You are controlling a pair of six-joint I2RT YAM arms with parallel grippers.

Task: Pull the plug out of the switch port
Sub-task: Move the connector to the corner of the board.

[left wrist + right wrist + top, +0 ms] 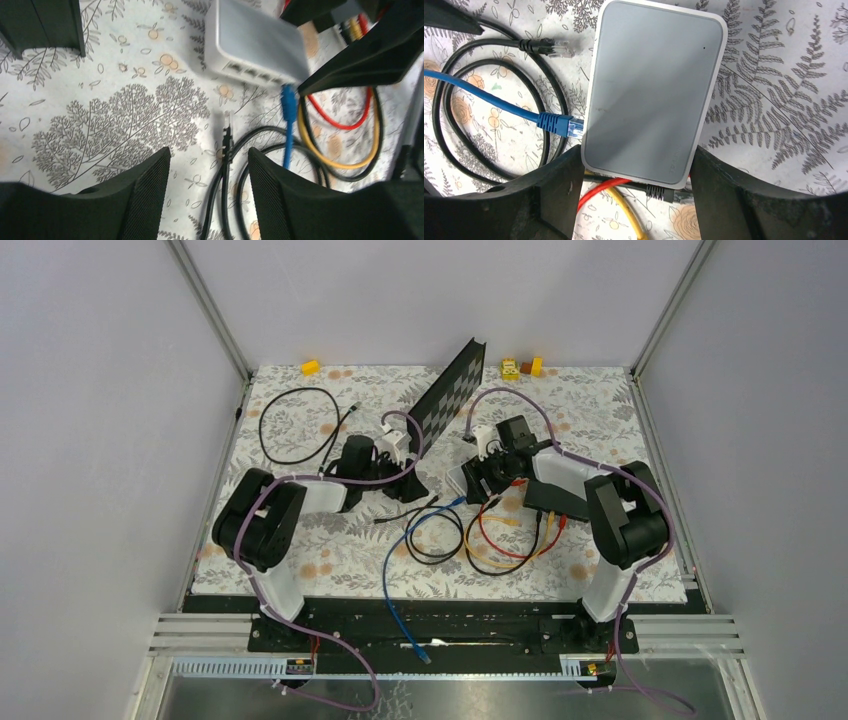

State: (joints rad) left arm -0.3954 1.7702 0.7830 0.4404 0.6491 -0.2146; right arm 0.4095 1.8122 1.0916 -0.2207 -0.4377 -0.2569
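Fingers [549,200] of the right gripper [636,157] clamp the switch [654,85], bracing it, while the left gripper [207,152] gapes over the unplugged black plug [227,135] mid-frame.

Switch [654,90] held above mat [774,125]. Right wrist view: free plug [549,47] at its 10 o'clock; second plug [566,125] touching at 8 o'clock.

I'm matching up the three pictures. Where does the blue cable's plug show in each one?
Top view: the blue plug lies mid-table, just below the pale switch.
Left wrist view: right of centre, upper half, its tip at the socket edge of the switch.
Right wrist view: left of centre, its tip against the left edge of the switch.
Shared landmark: the switch.
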